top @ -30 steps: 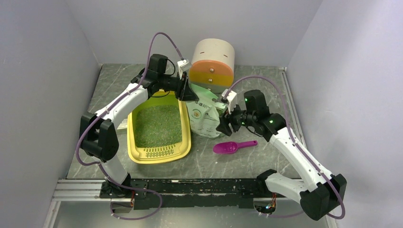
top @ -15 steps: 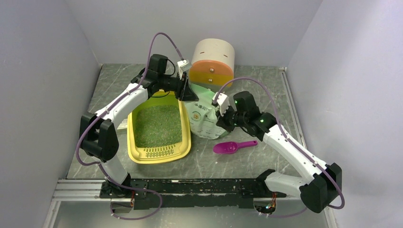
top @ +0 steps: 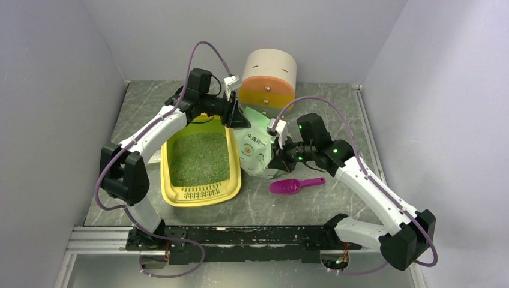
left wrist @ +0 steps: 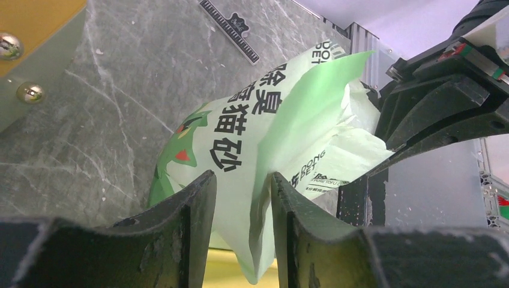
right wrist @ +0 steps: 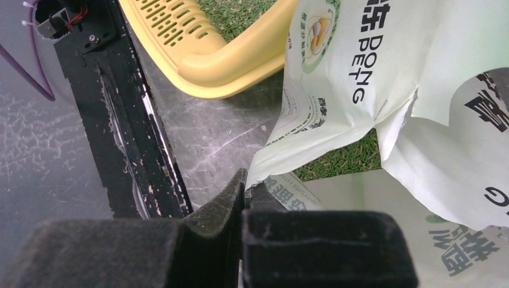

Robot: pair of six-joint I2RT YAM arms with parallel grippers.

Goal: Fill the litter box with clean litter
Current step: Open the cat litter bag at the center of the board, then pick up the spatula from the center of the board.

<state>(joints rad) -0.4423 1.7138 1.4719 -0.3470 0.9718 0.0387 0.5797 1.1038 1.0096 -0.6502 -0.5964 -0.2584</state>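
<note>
Top external view: the litter box (top: 167, 183) lies on the counter (top: 336, 114) left of centre. Its long axis runs near to far, with the grille at the near end. Clean litter (top: 198, 157) already covers its floor. The bag (top: 255, 150) stands just beside the box's right wall, between the box and the right arm (top: 366, 180). The left arm (top: 153, 129) reaches past the box's far end and has its jaws at the bag's top. The right jaws meet the bag high up, on the side away from the box. A magenta scoop (top: 294, 185) lies near the bag and the round cabinet (top: 270, 78) stands behind it.

Left wrist view: the left jaws are drawn nearly together, with a fold of the bag's upper edge (left wrist: 258, 180) pinched between them. The right jaws show as a dark shape against the bag's far side.

Right wrist view: the right jaws are closed to a slit, and the edge of the bag's open top (right wrist: 270, 162) appears nipped at their tips. The box's yellow rim (right wrist: 228, 63) lies beyond.

We judge that the box sits leftward of the right jaws, across the bag. Pouring would therefore mean raising the base and tipping the bag across the box's short axis. The left arm is the nearer one, and it would keep the mouth over the tray.
</note>
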